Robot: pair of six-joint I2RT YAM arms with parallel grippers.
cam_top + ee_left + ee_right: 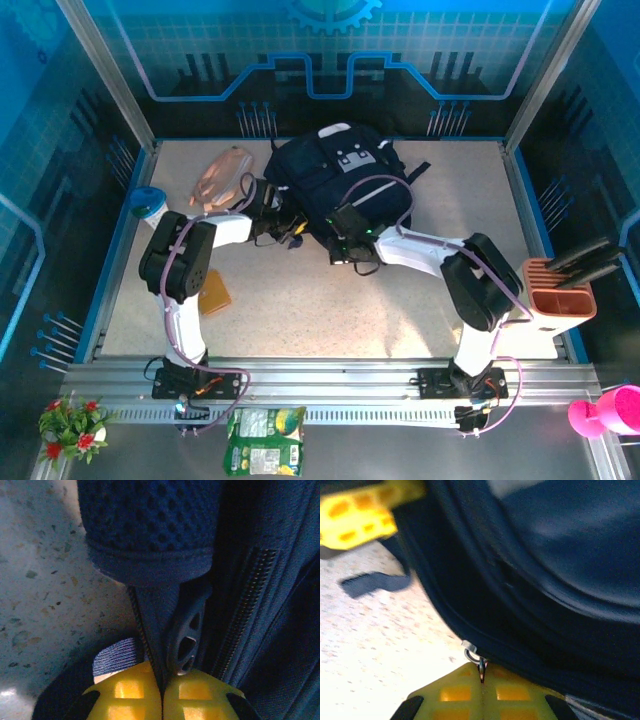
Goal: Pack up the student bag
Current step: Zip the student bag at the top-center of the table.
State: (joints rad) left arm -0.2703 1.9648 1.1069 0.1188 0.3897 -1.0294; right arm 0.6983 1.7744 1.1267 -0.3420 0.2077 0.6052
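Left hand (161,696) clenched on student bag (320,185); right hand (481,692) pinching zipper pull (470,650).

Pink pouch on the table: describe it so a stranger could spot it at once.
Find the big navy student bag at the far middle of the table. Just left of it lies the pouch. It is the only pale pink soft thing; its neighbours are a blue round dish and a flat orange pad.
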